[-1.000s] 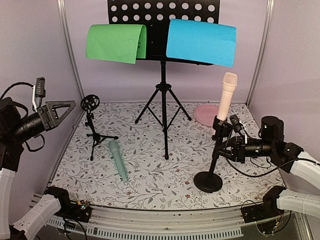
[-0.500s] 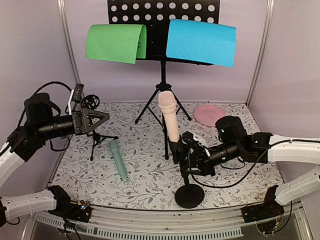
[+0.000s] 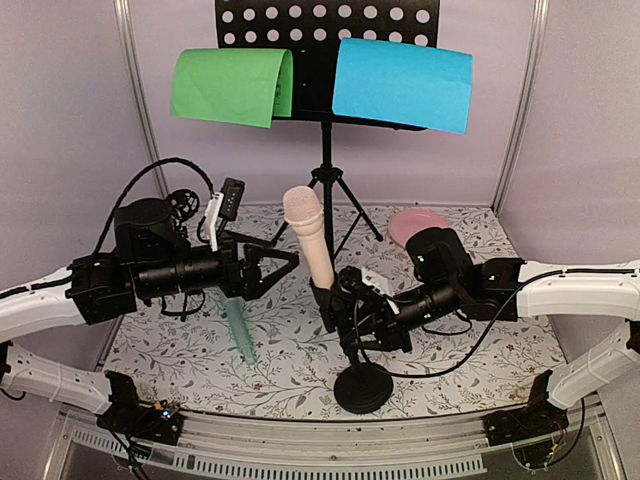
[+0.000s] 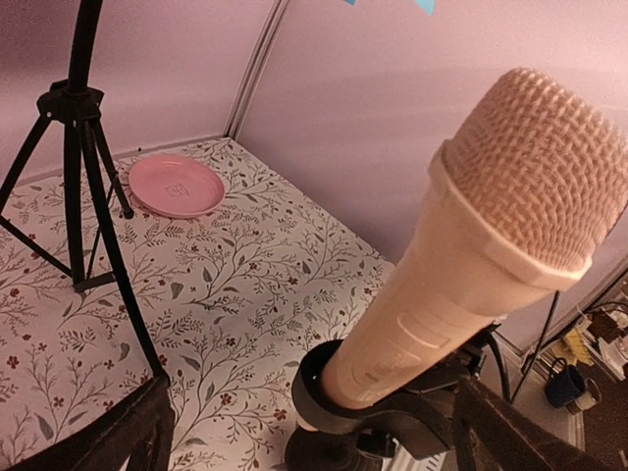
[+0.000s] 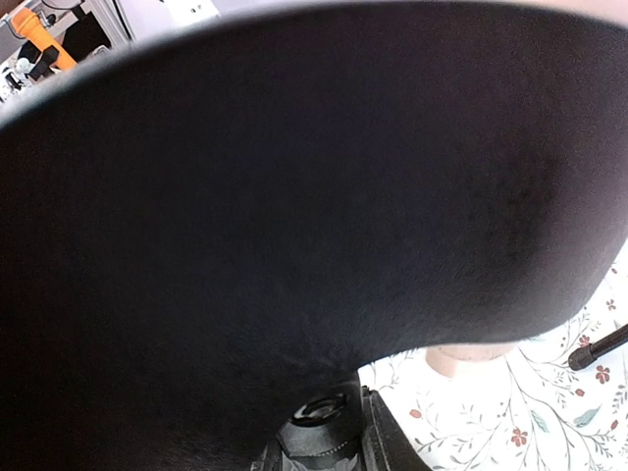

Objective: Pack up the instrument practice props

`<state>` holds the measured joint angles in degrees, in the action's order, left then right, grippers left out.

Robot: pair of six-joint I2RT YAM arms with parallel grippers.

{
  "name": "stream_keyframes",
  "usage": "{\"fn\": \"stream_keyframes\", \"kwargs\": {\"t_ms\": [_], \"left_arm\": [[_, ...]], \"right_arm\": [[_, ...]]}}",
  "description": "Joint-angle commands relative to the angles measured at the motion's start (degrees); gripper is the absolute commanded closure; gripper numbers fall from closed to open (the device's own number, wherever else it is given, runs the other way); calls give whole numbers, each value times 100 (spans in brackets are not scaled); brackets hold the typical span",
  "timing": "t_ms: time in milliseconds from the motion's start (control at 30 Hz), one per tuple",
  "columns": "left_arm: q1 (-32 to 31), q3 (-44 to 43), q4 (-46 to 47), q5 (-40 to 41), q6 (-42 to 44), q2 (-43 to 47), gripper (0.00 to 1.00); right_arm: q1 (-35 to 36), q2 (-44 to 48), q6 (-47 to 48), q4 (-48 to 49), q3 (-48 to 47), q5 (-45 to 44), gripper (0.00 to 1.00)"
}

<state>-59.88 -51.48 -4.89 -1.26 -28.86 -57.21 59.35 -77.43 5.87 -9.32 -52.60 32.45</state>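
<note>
The black music rack (image 3: 327,25) stands on its tripod at the back of the table (image 3: 470,330). It looks stiff and top-heavy, and is best taken by the centre pole. The green sheet (image 3: 232,87) and blue sheet (image 3: 402,83) drape over its shelf, limp paper that would crease under a hard pinch. Toward the front, the right gripper (image 3: 348,312) is clamped on the stem of the round-base mic support (image 3: 362,388), whose disc foot looks heavy enough to steady it. The pink microphone (image 4: 461,255) leans in its clip, probably light plastic with a smooth tapering barrel, so the hold belongs just under the mesh head. The left gripper (image 3: 275,270) hangs wide apart beside that barrel, fingers (image 4: 118,442) not touching it. The mint microphone (image 3: 242,335) lies flat beneath the left arm, and the small tripod mic support (image 3: 181,204) stands behind it
</note>
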Motion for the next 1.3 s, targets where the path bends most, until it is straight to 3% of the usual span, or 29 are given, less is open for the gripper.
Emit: {"fn": "stream_keyframes", "kwargs": {"t_ms": [0,200,400,700,1133,1267], "left_arm": [[-120,-78,760,265,608,-133,1],[-170,-224,1003,-333,1308,-462,1],[-211,-66,1584,-415,1625,-515,2],[-217,7,1688,-671,1514,-569,10],[-217,137,2076,-309,1321,-679,23],[-215,263,2448,-120,1218,-684,32]], "right_arm": [[43,81,209,337,-249,61,91],[41,48,318,253,-314,120,91],[50,27,276,220,-373,223,91],[50,83,-346,920,-330,-353,96],[63,227,-544,1253,-199,52,96],[93,276,-504,1270,-176,129,96]]}}
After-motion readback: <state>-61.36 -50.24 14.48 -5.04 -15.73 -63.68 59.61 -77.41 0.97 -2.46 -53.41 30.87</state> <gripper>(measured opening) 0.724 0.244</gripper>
